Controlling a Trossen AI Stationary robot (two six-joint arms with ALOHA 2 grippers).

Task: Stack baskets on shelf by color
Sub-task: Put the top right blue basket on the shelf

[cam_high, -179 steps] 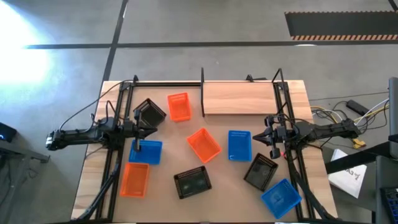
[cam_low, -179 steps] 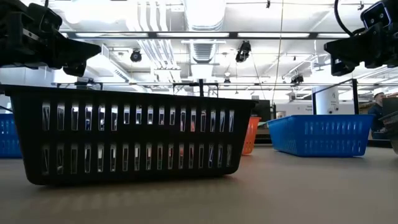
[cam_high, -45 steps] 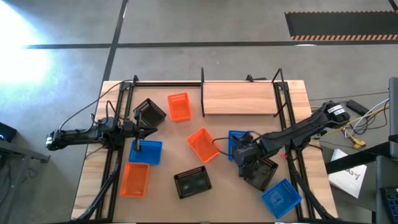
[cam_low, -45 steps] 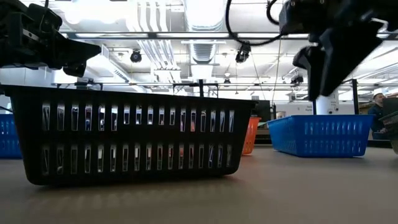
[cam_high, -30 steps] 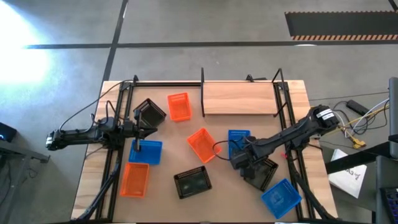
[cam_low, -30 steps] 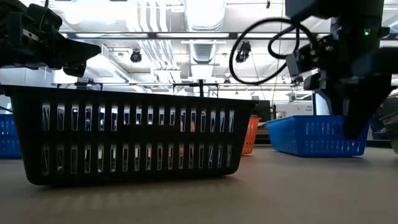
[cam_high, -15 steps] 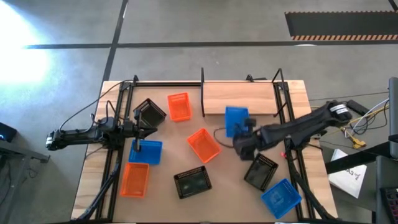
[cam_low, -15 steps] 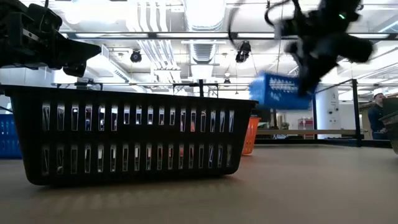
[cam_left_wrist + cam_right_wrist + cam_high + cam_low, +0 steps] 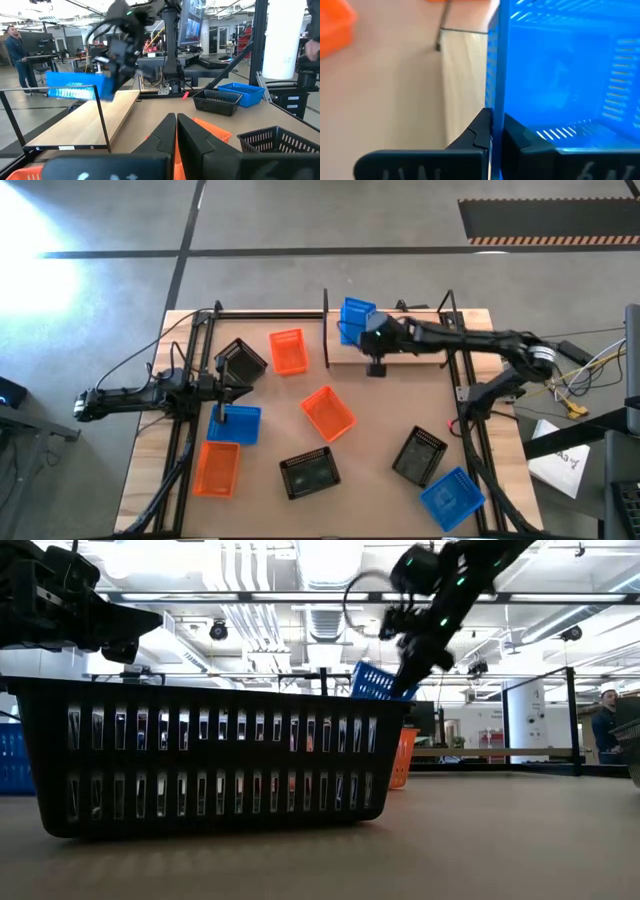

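Baskets of mesh-sided plastic lay scattered over the wooden tabletop (image 9: 480, 330). Nearest the front edge sat a blue basket (image 9: 451, 499), a black basket (image 9: 309, 474) and an orange basket (image 9: 216, 468). Just behind them were another black basket (image 9: 419, 455) and a second blue basket (image 9: 237, 424), then an orange basket (image 9: 328, 412) near the middle. Farther back stood a tilted black basket (image 9: 240, 361) and an orange basket (image 9: 289, 351). The left gripper (image 9: 219, 390) hung between that tilted black basket and the blue one by it, its fingers (image 9: 170, 135) pressed together on nothing. At the far edge lay the light wooden shelf plank (image 9: 410, 348) with thin black upright ends. The right gripper (image 9: 366, 333) hovered over the shelf's left end, its fingers (image 9: 482, 127) pinching one wall of the third blue basket (image 9: 354, 320), which was held tilted above the plank.
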